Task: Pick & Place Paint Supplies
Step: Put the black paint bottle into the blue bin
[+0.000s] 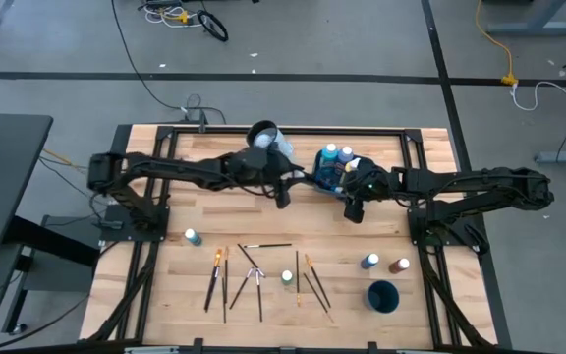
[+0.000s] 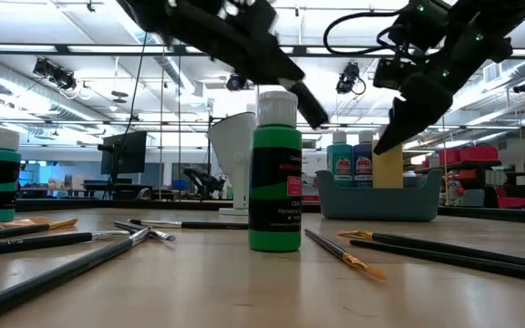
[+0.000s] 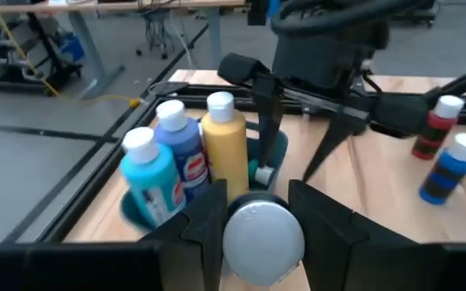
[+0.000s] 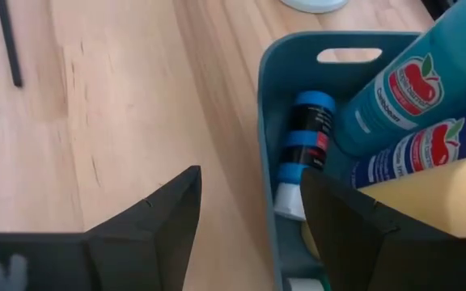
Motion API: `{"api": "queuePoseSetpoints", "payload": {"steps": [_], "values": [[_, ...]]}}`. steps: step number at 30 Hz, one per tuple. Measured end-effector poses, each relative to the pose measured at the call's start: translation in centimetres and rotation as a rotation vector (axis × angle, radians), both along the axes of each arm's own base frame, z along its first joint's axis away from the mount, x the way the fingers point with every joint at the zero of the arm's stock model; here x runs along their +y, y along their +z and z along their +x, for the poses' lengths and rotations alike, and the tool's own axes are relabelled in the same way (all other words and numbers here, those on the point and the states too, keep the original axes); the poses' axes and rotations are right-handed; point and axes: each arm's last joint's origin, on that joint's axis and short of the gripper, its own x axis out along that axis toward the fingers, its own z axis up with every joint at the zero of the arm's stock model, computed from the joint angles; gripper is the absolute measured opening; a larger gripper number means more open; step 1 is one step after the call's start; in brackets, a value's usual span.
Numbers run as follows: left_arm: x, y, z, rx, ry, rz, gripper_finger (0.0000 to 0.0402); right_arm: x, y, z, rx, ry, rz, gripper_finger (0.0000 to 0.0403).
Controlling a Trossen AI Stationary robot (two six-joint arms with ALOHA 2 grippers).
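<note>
- We see our left hand (image 3: 253,242) raised over the tabletop (image 1: 214,211) beside the tub (image 2: 381,202); its fingers (image 3: 205,226) are clamped on a white-capped bottle (image 3: 263,241), of which the wrist view shows only the cap.
- Our right hand (image 4: 249,218) hangs over the near edge of the tub (image 4: 267,162); its fingers (image 4: 156,222) stand apart with nothing between them.
- In the tub we see three tall bottles standing upright: a teal one (image 3: 150,174), a blue one (image 3: 180,149) and a yellow one (image 3: 225,145); a small blue bottle (image 4: 306,145) lies on its side on the tub floor beside them.
- A white jug (image 1: 263,134) stands at the far edge of the tabletop, near the tub.
- On the near half we see the brushes (image 1: 254,275) lying loose, some crossed over one another; a green bottle (image 2: 275,173) stands upright among them.
- A teal bottle (image 1: 192,236) stands alone toward the left side; a blue bottle (image 1: 369,261) and a brown one (image 1: 401,265) stand side by side on the right.
- A dark blue cup (image 1: 383,296) stands near the front right, just in front of those two bottles.
</note>
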Motion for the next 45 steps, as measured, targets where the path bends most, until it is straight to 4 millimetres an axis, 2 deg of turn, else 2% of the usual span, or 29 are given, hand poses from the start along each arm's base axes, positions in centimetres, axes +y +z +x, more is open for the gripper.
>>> {"api": "queuePoseSetpoints", "payload": {"steps": [8,12,21,25,30,36,42,45], "values": [[1.7,-1.9,4.4,0.002,0.007,0.049,0.0129,0.1,-0.1,-0.1,0.005,-0.018,0.031,0.0215],[3.0,-3.1,6.0,0.015,0.033,0.017,0.013,0.2,-0.5,-0.6,0.05,-0.043,0.105,0.0215],[5.3,-7.1,8.4,0.079,0.037,-0.04,0.0133,0.2,-0.5,-0.5,0.048,-0.054,0.093,0.0215],[6.0,-8.6,8.8,0.109,0.063,-0.033,0.0131,0.2,-0.5,-0.5,0.044,-0.054,0.091,0.0215],[6.6,-8.6,8.7,0.129,0.09,0.017,0.0128,0.2,-0.4,-0.5,0.04,-0.053,0.09,0.0215],[7.5,-8.8,8.3,0.148,0.05,-0.013,0.0142,0.2,-0.4,-0.4,0.033,-0.048,0.083,0.0215],[7.6,-9.2,8.1,0.193,0.032,0.002,0.0132,0.2,-0.4,-0.4,0.033,-0.047,0.083,0.0215],[7.7,-9.1,8.1,0.195,0.023,0.029,0.0145,0.1,-0.4,-0.4,0.032,-0.046,0.082,0.0215]]}}
